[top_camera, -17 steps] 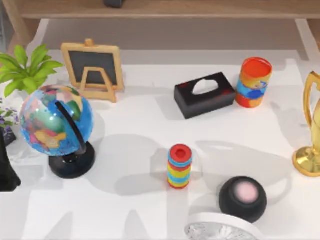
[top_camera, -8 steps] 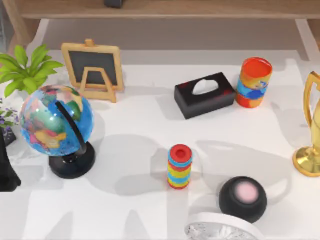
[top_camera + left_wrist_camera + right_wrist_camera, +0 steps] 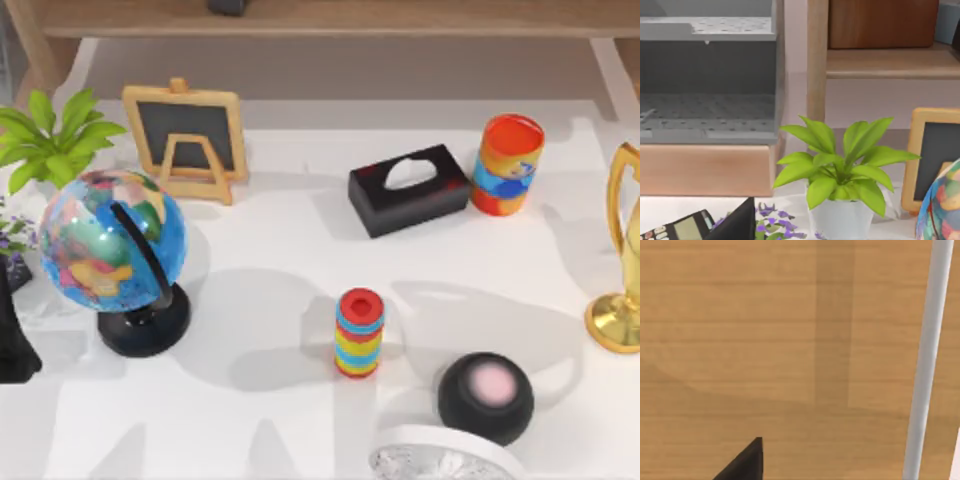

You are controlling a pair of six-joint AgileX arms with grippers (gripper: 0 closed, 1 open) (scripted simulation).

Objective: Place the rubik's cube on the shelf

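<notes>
The rubik's cube is out of view. The shelf [image 3: 330, 18] is a long light-brown plank across the far edge of the top view. The left wrist view shows its plank [image 3: 890, 62] and upright post [image 3: 817, 60] behind the plant. My left arm [image 3: 12, 340] is a black shape at the table's left edge, beside the globe, and a black part of my left gripper [image 3: 737, 227] shows near the plant. A black part of my right gripper [image 3: 742, 462] hangs close over light-brown wood [image 3: 765, 340], next to a grey-white bar [image 3: 927, 355].
On the white table [image 3: 270, 240] stand a globe [image 3: 110, 250], a green plant [image 3: 45, 135], a small chalkboard easel [image 3: 187, 140], a black tissue box [image 3: 408, 188], a large striped can [image 3: 508, 163], a striped cylinder [image 3: 359, 332], a black round speaker [image 3: 485, 397] and a gold trophy [image 3: 622, 270].
</notes>
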